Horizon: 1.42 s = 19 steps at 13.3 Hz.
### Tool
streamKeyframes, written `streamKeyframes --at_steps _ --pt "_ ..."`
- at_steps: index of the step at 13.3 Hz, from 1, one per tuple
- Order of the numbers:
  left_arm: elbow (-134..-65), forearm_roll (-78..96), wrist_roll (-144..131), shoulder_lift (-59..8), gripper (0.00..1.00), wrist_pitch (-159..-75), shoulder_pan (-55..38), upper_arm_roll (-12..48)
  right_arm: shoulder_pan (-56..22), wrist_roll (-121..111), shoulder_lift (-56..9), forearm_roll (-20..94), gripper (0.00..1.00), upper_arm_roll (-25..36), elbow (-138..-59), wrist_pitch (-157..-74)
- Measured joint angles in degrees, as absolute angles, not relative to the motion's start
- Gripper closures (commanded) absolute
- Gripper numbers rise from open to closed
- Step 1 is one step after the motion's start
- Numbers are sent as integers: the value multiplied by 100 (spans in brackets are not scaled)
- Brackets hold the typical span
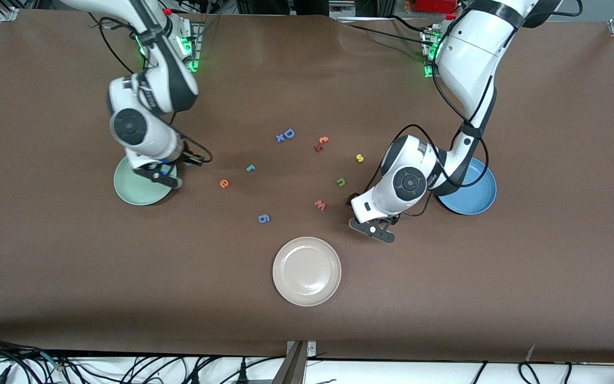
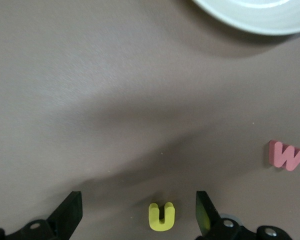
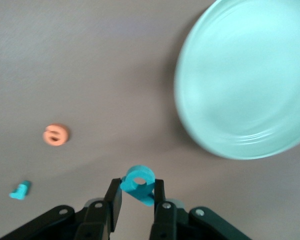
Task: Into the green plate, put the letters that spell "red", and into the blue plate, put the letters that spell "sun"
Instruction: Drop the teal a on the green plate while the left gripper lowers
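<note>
Two grippers, both yours: the right gripper [image 3: 135,197] is clamped on the teal d [image 3: 138,183], just beside the green plate [image 3: 250,85]. Your left gripper [image 2: 139,212] stands spread wide, the yellow u [image 2: 161,216] between its fingers, near the blue plate [image 1: 475,194].

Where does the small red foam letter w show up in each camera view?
Front view: the small red foam letter w lies on the table, farther than the beige-white round plate.
Left wrist view: at the picture's edge.
Right wrist view: not in it.
Shared landmark: the beige-white plate's rim.
</note>
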<state>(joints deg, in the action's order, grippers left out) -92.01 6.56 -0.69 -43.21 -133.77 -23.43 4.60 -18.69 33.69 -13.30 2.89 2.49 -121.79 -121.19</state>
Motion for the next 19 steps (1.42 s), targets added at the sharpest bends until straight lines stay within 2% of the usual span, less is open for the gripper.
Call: streamKeyframes --at_steps 2,5,10,13,14,15,17,18,19 --pt "-9403 517 -115 -4321 0 -13625 -2412 460 -1847 2614 -1311 289 99 801 -11987 -11770" --pt "-9473 274 -322 -4303 0 -13698 -2476 459 -1781 1612 -1474 289 99 1392 -11999 -11751" --pt "-9546 -68 -853 -4291 1 -13698 -2588 458 -1467 718 -2191 289 98 1609 -12007 -12232" --pt "-9656 -73 -875 -4264 16 -13700 -2602 456 -1364 395 -2552 289 95 1609 -12005 -12584" --pt "-9677 -73 -876 -4243 21 -13700 -2602 454 -1313 314 -2627 289 91 1610 -12005 -12632" --pt "-9695 -73 -876 -4213 26 -13700 -2602 452 -1267 250 -2671 289 80 1611 -12005 -12663" --pt "-9732 -74 -879 -4152 36 -13698 -2602 450 -1229 202 -2685 289 33 1611 -12003 -12667" --pt "-9734 -74 -886 -4139 39 -13698 -2602 450 -1229 201 -2685 289 16 1610 -11999 -12667" --pt "-9737 -74 -908 -4130 39 -13697 -2602 450 -1230 201 -2684 289 8 1606 -11994 -12667"
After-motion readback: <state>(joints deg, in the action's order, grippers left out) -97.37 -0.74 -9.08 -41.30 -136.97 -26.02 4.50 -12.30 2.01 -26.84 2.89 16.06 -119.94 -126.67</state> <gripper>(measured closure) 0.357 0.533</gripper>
